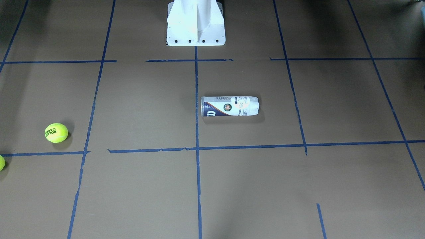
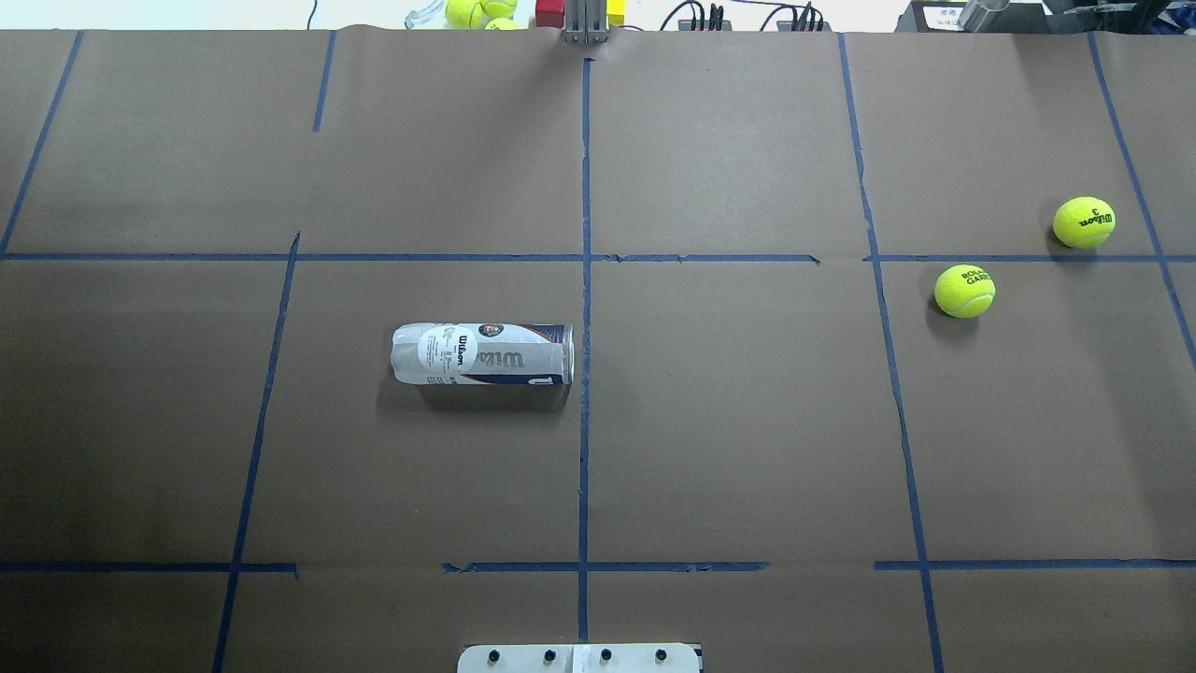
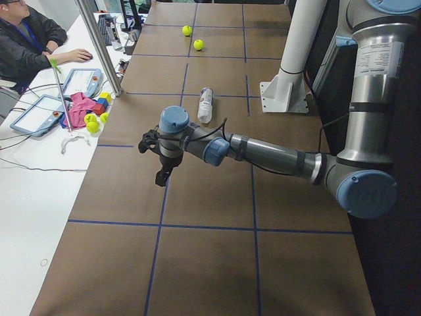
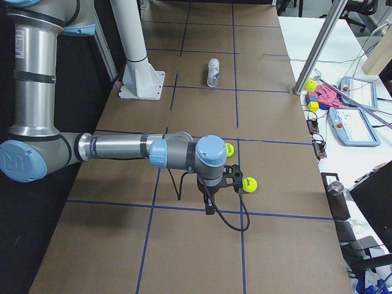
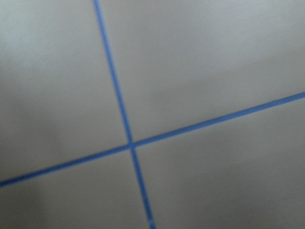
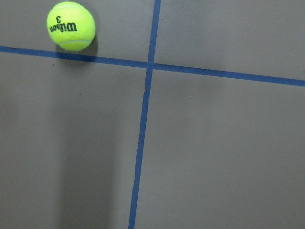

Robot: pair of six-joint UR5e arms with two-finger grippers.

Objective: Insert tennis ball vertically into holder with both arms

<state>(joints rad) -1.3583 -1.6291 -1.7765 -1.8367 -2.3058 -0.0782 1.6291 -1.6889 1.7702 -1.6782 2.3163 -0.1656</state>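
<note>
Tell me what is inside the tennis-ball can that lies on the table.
The holder lies on its side. No yellow shows through its clear end, so that part looks empty. The label covers the rest, so the inside there is hidden.

A robotics lab: arms (image 3: 270, 155), taped table (image 2: 747, 421) (pendants (image 4: 354, 125) beside).

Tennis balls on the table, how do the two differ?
The Wilson ball is printed Wilson 3; the Roland Garros ball carries that name instead. The Wilson ball sits beyond the blue tape line, farther from the holder; the Roland Garros ball lies nearer. Both are yellow-green and lie loose.
</note>
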